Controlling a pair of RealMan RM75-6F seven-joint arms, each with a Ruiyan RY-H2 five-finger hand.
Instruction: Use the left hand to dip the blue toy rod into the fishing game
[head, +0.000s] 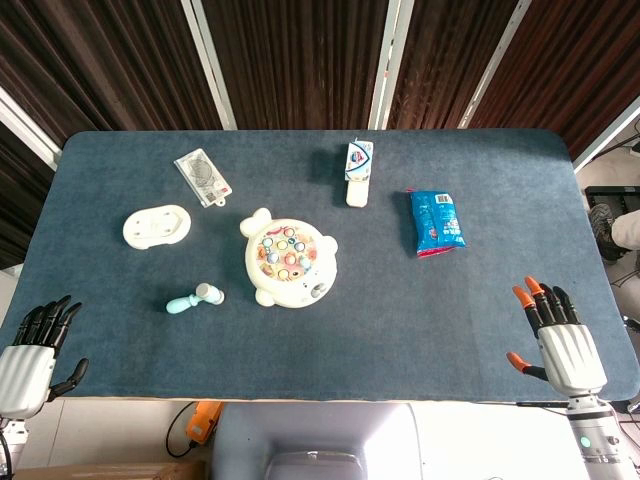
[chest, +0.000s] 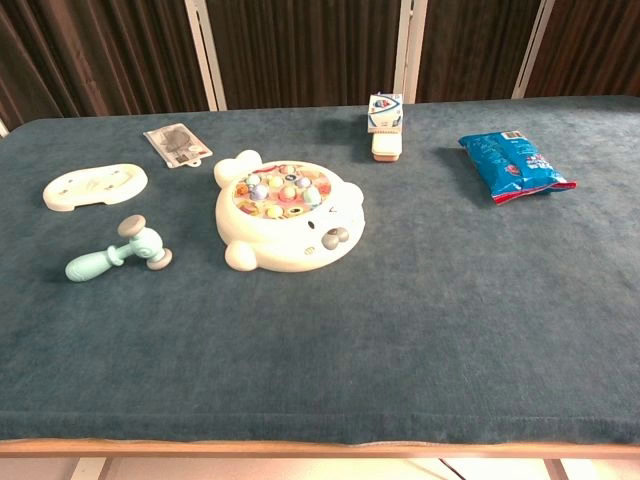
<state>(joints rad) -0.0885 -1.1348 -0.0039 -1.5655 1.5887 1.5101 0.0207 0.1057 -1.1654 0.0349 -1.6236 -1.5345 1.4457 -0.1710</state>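
Both of my robot hands sit nearest me at the surface's (head: 480, 330) front edge, the left robot hand (head: 32, 355) and right robot hand (head: 560, 340) released, fingers spread, grasping nothing. Further in, I see the blue toy rod (head: 195, 298) lying flat left of the fishing game (head: 288, 262), its long axis running left-right, grey head toward the game. That white game holds small coloured fish in its round well.

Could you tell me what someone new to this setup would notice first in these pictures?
Probably the white fishing game with its colourful fish, at the middle of the dark blue table. Just to its left lies the pale blue toy rod, untouched. The left hand and right hand wait open at the near corners.
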